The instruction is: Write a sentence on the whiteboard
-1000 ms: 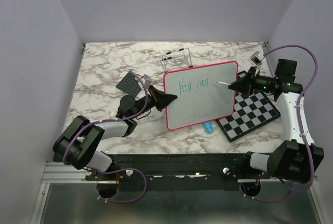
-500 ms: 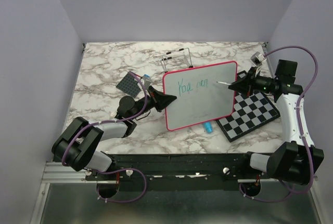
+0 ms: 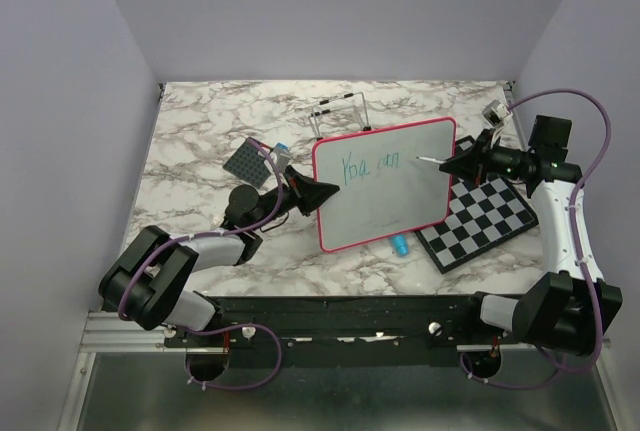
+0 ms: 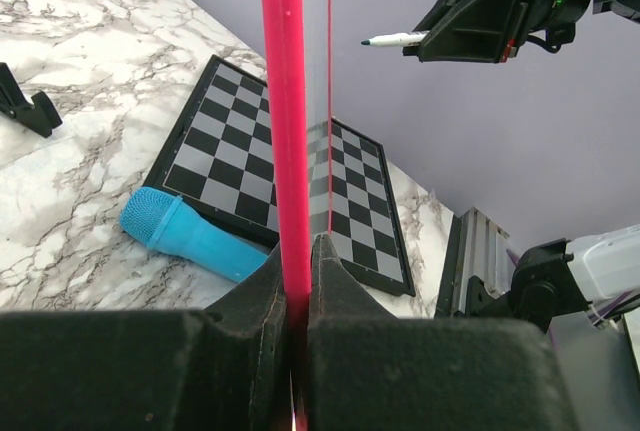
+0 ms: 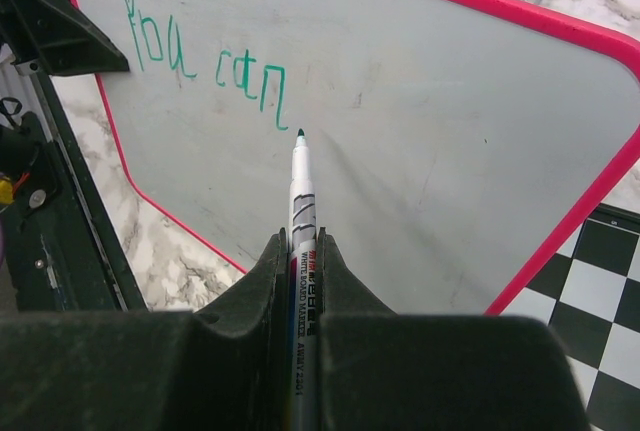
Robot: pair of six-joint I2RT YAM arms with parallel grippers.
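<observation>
Top view: the whiteboard [image 3: 385,186] is being held tilted over the middle of the marble table [image 3: 200,111], its 9 o'clock edge pinched in the closed left gripper [image 3: 322,191]. At 3 o'clock the right gripper [image 3: 455,164] is clamping a marker [image 5: 300,201], whose tip is pointing just to the right of the sentence [image 5: 190,56], reading roughly "You can"; tip contact is hard to confirm. A checkered board [image 3: 480,216] is lying at 4 o'clock, 1 corner covered by the whiteboard. A blue object [image 3: 399,244] at 6 o'clock is showing only partly, and a wire stand [image 3: 340,111] at 12 o'clock is cut off behind the frame.
</observation>
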